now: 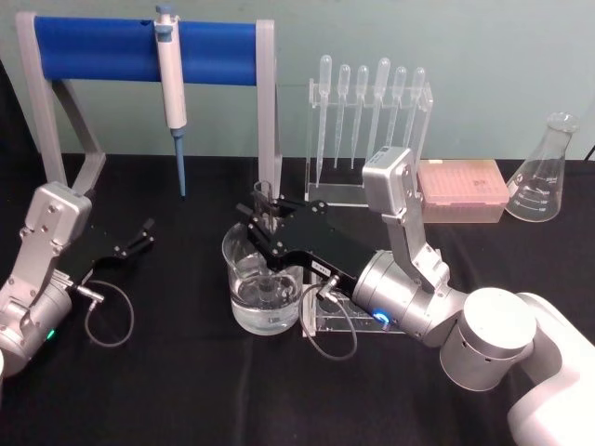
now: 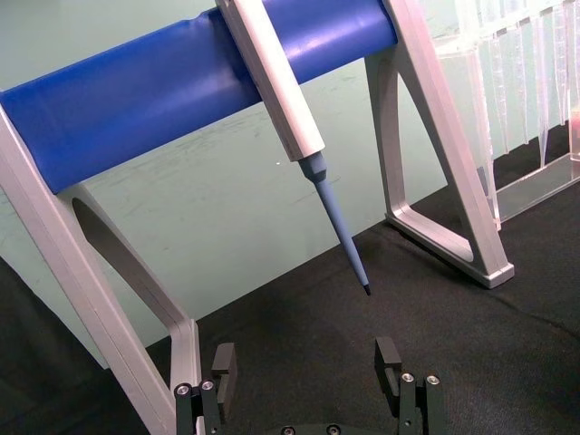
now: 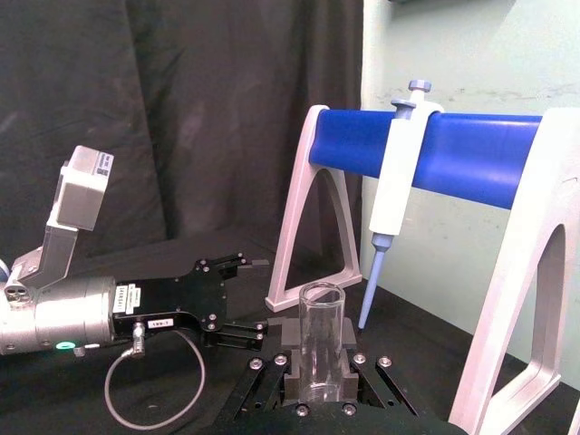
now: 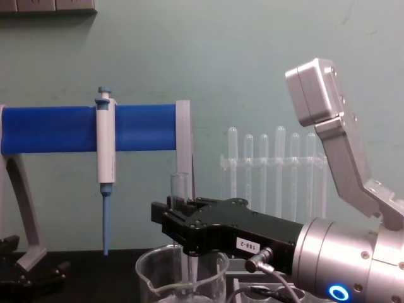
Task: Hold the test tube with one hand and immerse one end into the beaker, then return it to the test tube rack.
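Laboratory bench, pipette point(image 1: 171, 74) hanging upper left, dropper rack point(image 1: 364, 193) top centre, conical flask point(image 1: 544, 177) far right, beaker point(image 1: 249, 302) centre, black tabletop point(image 1: 186, 395)

- Head view: bright, even room light from above. The black table cover point(image 1: 186, 390) swallows nearly every shadow.
- Small white glints catch on the beaker point(image 1: 242, 297) along its rim and on the water inside.
- Chest view: a blue ring light point(image 4: 339, 292) glows on the silver wrist.
- Right wrist view: a dark curtain point(image 3: 181, 109) sits dim beside a brightly lit green wall point(image 3: 471, 45).
- Left wrist view: a soft sheen runs along the blue bar point(image 2: 163, 100).
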